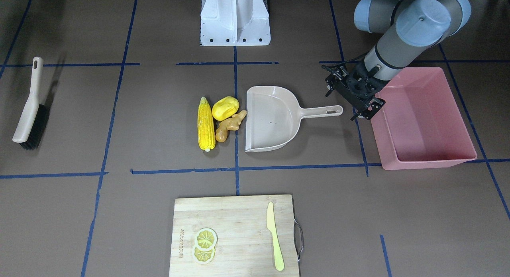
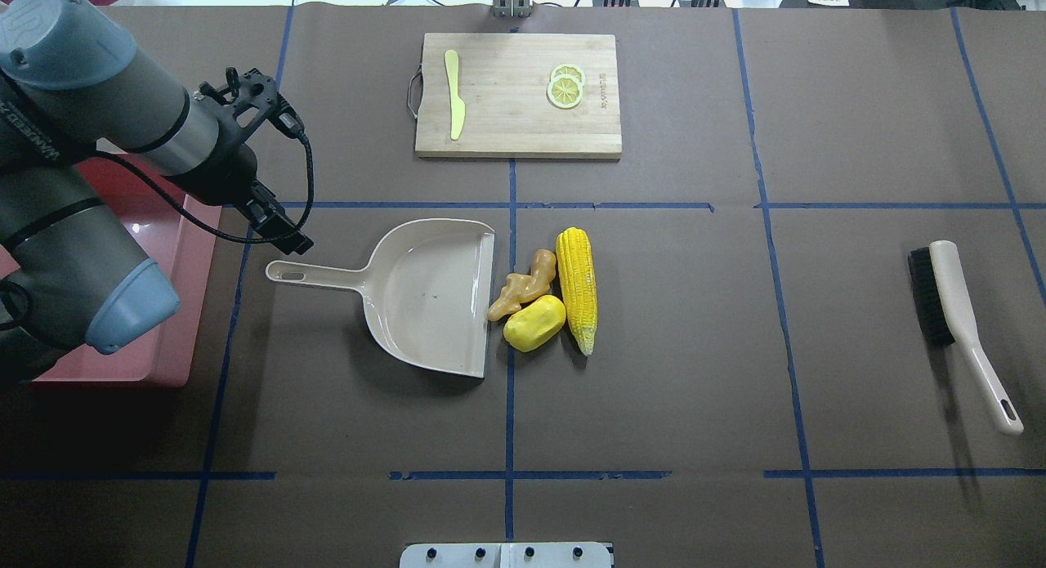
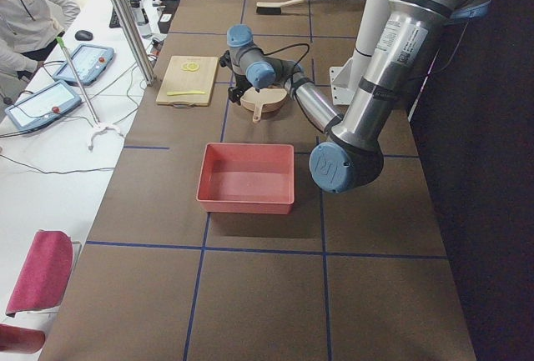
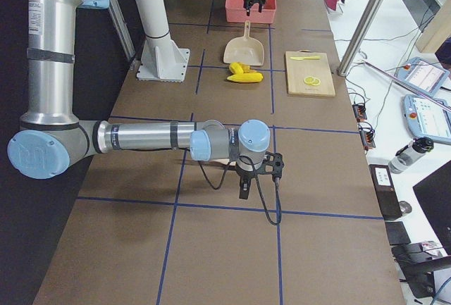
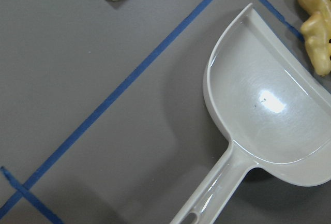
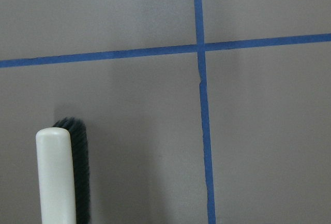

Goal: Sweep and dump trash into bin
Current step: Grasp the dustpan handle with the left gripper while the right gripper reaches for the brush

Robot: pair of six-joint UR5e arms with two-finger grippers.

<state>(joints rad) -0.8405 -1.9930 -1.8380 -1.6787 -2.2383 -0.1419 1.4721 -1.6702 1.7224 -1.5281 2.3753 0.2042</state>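
Corn: we see the yellow corn cob (image 2: 577,288) flat on the worktop. Its long side runs to and from the robot, thin tip toward the robot.
Other trash: the ginger root (image 2: 523,284) and the yellow lumpy piece (image 2: 534,323) sit between corn and dustpan (image 2: 425,298) mouth.
Bin: the pink bin (image 1: 422,162) is past the dustpan handle.
Left arm: the left jaws are spread and hold nothing. They hang near the handle end, and the trash is well apart from them.
Right arm: the right jaws are near the brush (image 2: 954,310). They are spread.

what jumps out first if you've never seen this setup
The bright corn cob, yellow lumpy piece and ginger root cluster mid-table at the mouth of the beige dustpan. The big pink bin sits on the robot's left, with the left hand hanging beside it.
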